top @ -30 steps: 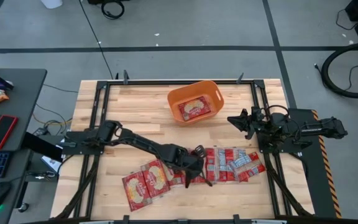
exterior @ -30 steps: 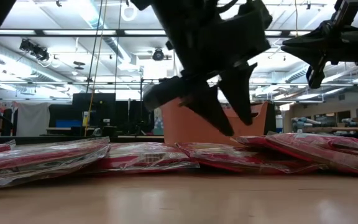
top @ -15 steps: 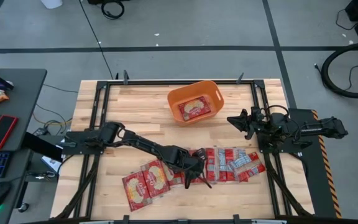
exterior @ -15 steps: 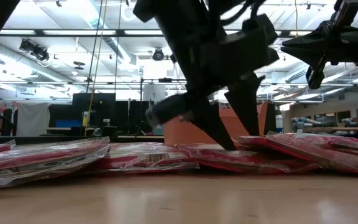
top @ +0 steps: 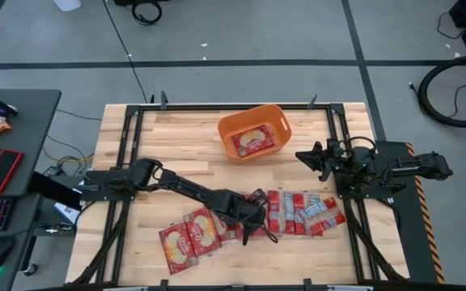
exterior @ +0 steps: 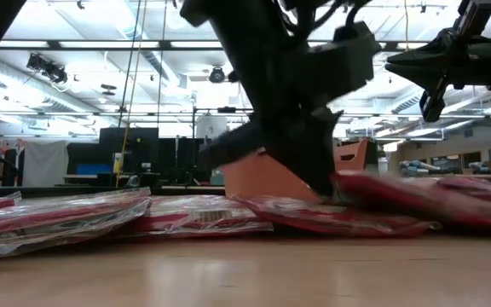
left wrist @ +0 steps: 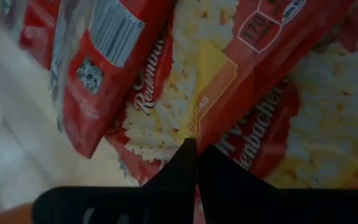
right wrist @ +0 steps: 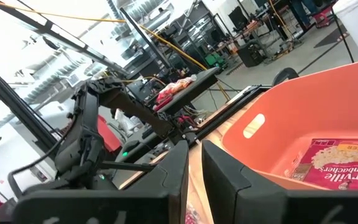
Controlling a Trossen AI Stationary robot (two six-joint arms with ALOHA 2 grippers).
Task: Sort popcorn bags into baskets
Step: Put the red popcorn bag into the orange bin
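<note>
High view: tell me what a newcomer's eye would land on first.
The orange basket at the table's far middle stands out, with one popcorn bag lying inside. Next comes the red spread of popcorn bags along the near edge, where the left end effector is shut down among them. The right end effector hangs at the right side.

**Materials and finishes on the table**

The table (top: 176,137) is made of pale wood planks, smooth with a faint sheen, and framed in black metal. The popcorn bags (top: 191,234) are wrapped in glossy, crinkled film, on which light is reflected. The basket (top: 253,121) is moulded in smooth, matt orange plastic. The left gripper (top: 253,225) is finished in matt black.
</note>
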